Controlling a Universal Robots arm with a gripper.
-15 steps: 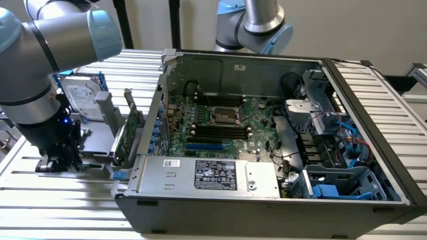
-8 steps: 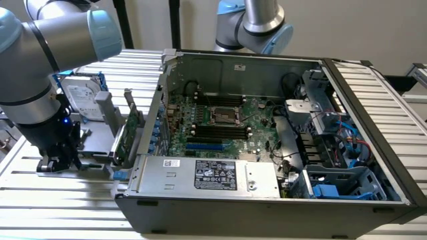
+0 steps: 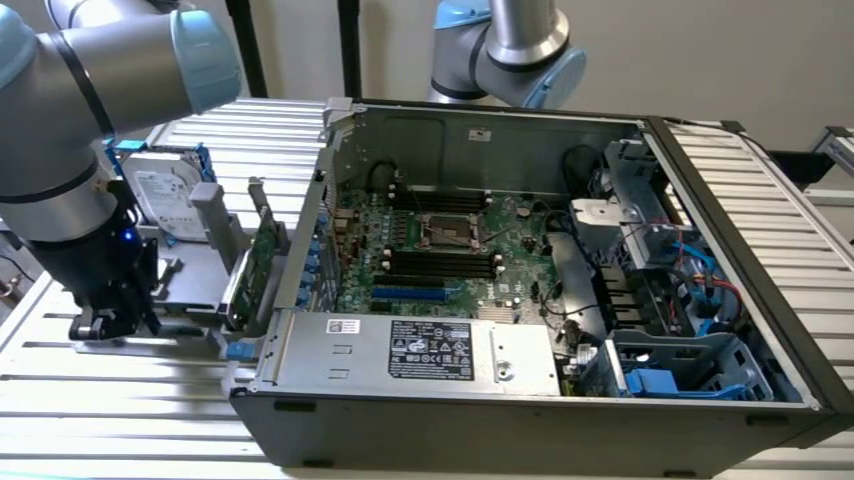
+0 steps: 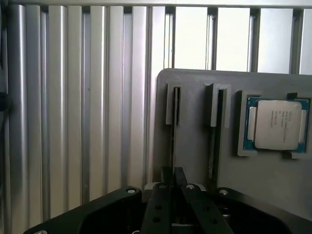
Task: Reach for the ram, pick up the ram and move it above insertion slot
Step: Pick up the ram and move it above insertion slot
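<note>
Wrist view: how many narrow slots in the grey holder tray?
2. The first slot sits straight ahead of the end effector; the second slot lies between it and the processor chip. Others may be hidden outside the frame.

The arm (image 3: 74, 70) is showing thick silver-grey tube segments, with a pale blue round cap (image 3: 203, 60) sitting at three o'clock on its big joint. A small blue light (image 3: 127, 237) is glowing on the dark wrist. The gripper (image 4: 173, 173) is looking matte black, with what may be silver screw heads (image 4: 130, 191) shining at eight and four o'clock.
</note>
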